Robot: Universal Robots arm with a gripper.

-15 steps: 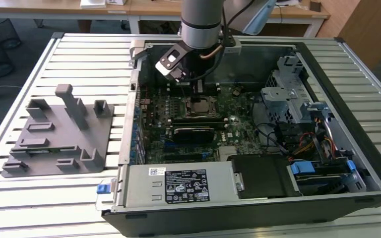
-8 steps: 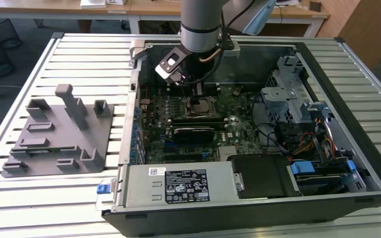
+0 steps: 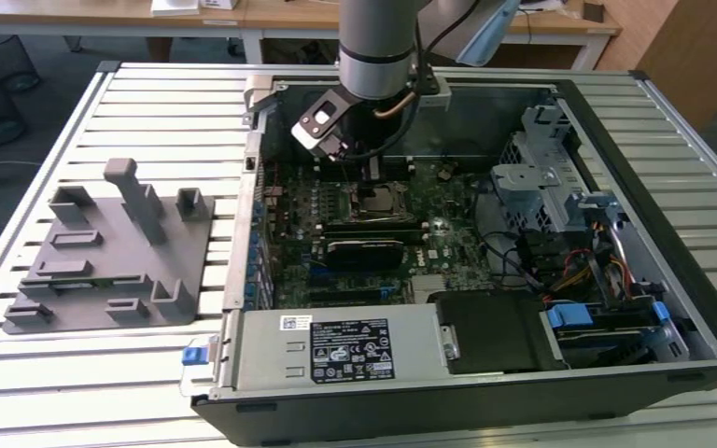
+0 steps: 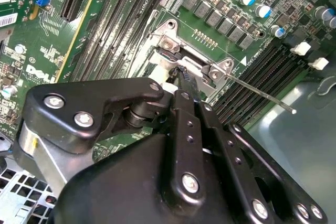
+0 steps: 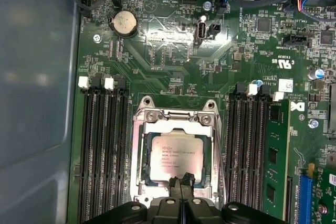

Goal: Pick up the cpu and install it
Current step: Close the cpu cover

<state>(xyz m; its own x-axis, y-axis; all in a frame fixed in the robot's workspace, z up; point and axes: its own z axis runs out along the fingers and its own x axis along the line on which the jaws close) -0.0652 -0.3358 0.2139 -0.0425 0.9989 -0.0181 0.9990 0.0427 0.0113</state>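
Silver cpu (image 5: 177,156) lies inside socket frame (image 5: 138,153); tool (image 5: 181,182) clenched empty over one edge.

- The computer case (image 3: 458,411) sat on the table (image 3: 109,373), with the fixture plate (image 3: 104,261) beside it on the exterior view's left.
- The motherboard (image 5: 173,51) lay inside the case.
- The socket (image 5: 137,156) sat on the motherboard between two banks of memory slots (image 5: 102,150).
- The cpu (image 5: 176,158) lay in the socket.
- The gripper (image 5: 181,182) hung over one edge of the cpu.
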